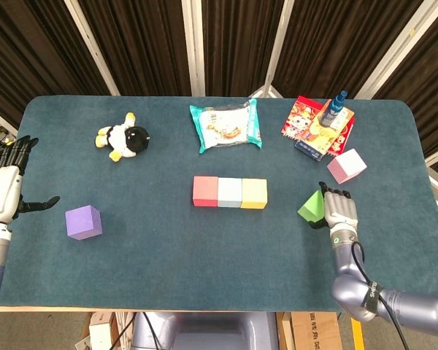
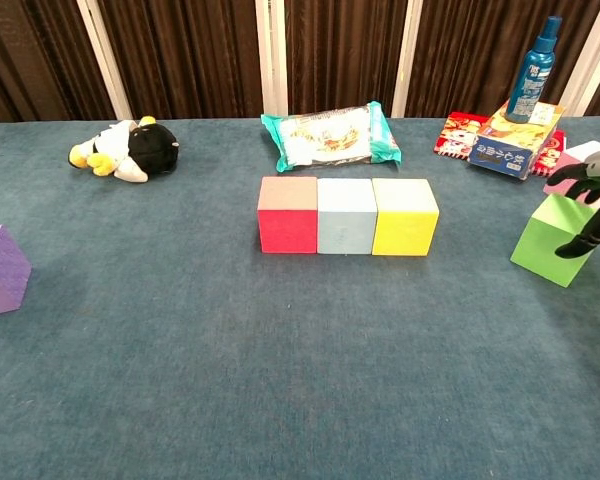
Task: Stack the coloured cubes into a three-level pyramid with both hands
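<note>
Right hand (image 1: 338, 208) closes in around the green cube (image 1: 311, 206) right of the red-blue-yellow row (image 1: 229, 192); left hand (image 1: 4, 191), fingers spread, holds nothing beside the purple cube (image 1: 83, 222)

Red cube (image 1: 205, 191), blue cube (image 1: 229, 192) and yellow cube (image 1: 254, 193) sit touching in a row mid-tabletop (image 1: 168, 255). Right hand (image 1: 337, 210) reaches around the tilted green cube (image 1: 311, 206); left hand (image 1: 3, 191) hovers open near the purple cube (image 1: 83, 222).

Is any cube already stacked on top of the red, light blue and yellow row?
No: in the chest view the red cube, light blue cube and yellow cube stand side by side with bare tops.
</note>
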### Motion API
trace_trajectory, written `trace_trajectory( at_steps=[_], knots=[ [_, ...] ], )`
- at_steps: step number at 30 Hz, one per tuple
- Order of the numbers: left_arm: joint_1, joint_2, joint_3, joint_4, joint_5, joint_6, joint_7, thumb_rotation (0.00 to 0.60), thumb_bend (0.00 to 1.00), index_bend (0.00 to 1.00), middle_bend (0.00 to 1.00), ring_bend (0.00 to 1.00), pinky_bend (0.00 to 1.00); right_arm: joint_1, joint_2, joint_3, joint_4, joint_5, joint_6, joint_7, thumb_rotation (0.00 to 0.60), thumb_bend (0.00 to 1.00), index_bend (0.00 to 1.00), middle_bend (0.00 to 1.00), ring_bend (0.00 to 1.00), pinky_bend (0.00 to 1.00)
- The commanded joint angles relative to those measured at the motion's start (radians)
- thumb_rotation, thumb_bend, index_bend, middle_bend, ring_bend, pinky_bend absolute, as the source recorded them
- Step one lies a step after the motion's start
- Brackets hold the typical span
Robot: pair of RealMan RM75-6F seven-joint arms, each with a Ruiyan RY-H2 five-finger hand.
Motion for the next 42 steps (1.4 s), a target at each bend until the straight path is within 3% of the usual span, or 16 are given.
trace_trajectory(
  at_steps=[1,5,11,20,27,36,42],
  knots=[
    [0.000,-0.001,0.000,0.001,-0.001,0.000,0.000,0.600,0.08,0.00,0.00,0.00,0.00,0.000,-0.016,0.003,0.023,-0.007,0.013,-0.009,0.600,0.27,0.00,0.33,0.26,0.00],
    [-0.001,-0.002,0.000,0.003,-0.003,0.000,0.001,0.600,0.08,0.00,0.00,0.00,0.00,-0.008,-0.028,0.009,0.039,-0.028,0.029,-0.006,0.600,0.29,0.00,0.39,0.34,0.00],
    [-0.001,-0.003,0.000,0.005,-0.004,0.000,0.000,0.600,0.08,0.00,0.00,0.00,0.00,-0.032,-0.015,0.008,0.029,-0.117,0.022,0.021,0.600,0.31,0.00,0.39,0.35,0.00],
    [0.000,-0.002,0.000,0.006,-0.002,0.000,-0.002,0.600,0.08,0.00,0.00,0.00,0.00,-0.067,0.110,-0.003,0.010,-0.415,-0.154,0.146,0.600,0.31,0.00,0.39,0.35,0.00],
    [-0.002,-0.005,0.003,0.009,-0.003,-0.003,0.003,0.600,0.08,0.00,0.00,0.00,0.00,-0.054,0.205,0.040,0.022,-0.579,-0.272,0.259,0.600,0.31,0.00,0.39,0.35,0.00],
    [-0.004,-0.009,0.002,0.011,-0.007,-0.001,0.009,0.600,0.08,0.00,0.00,0.00,0.00,0.028,0.289,0.087,0.004,-0.617,-0.445,0.319,0.600,0.31,0.00,0.39,0.35,0.00],
    [-0.003,-0.006,-0.001,0.013,-0.011,-0.001,0.004,0.600,0.08,0.00,0.00,0.00,0.00,0.090,0.281,0.094,-0.009,-0.599,-0.492,0.326,0.600,0.31,0.00,0.39,0.35,0.00]
  ],
)
